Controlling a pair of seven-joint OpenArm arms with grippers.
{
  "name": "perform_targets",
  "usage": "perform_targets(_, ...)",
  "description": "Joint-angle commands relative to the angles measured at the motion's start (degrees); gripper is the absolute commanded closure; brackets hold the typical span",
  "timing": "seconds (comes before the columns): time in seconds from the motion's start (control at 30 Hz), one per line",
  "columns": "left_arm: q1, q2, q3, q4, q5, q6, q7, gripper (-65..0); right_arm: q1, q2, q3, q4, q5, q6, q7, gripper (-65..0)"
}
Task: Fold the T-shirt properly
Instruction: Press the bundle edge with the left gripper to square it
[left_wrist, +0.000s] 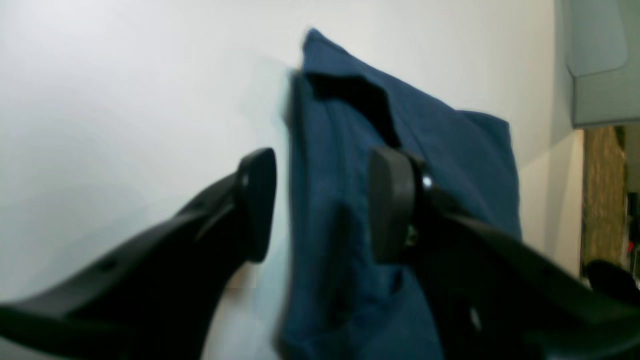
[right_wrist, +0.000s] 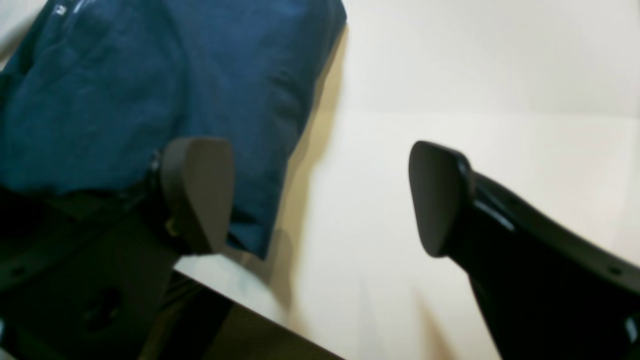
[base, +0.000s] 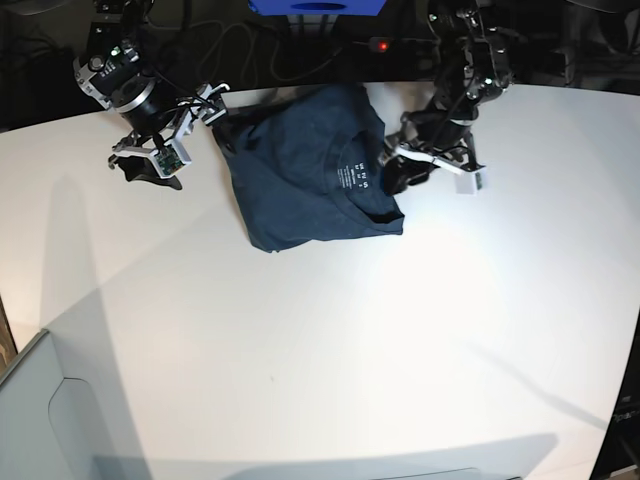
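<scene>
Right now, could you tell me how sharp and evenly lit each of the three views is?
Left wrist view: soft, the T-shirt edge smeared against the table. Right wrist view: blurred too, with a warm yellowish cast and a soft shadow beside the cloth. Base view: sharpest, neck label readable as white print, arm shadows falling across the table.

A robotics lab: white table (base: 330, 340), cables (base: 250, 45) and a blue box (base: 315, 7) behind.

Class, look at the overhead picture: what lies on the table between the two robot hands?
The folded T-shirt lies between the left hand and right hand, in the base view.
</scene>
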Motion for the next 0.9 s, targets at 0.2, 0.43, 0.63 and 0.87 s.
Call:
perform_targets(0.2, 0.2, 0.2, 2.2, -5.4, -1.1, -0.5, -0.8, -29.0, -1.1, 0.3, 0.1, 1.0, 0.9, 0.5, 1.3, -53.6)
perform_targets(0.43, 0.4, 0.0, 1.9, -6.1, -0.8, -0.4, -0.8, -29.0, -1.2, 0.3, 0.1, 1.0, 0.8, 0.5, 1.3, -53.6)
perform_targets(0.63, 0.0, -0.2, 2.3, -7.4, -0.7, -0.5, -0.8, -28.8, -1.2, 0.3, 0.1, 1.0, 0.8, 0.5, 1.3, -53.4)
perform_targets(0.87, -2.4, -0.3, 2.2, -12.3, -0.7, -0.6, -0.5, -9.8, -0.6, 0.3, 2.4, 1.4, 0.7, 0.5, 1.6, -53.3)
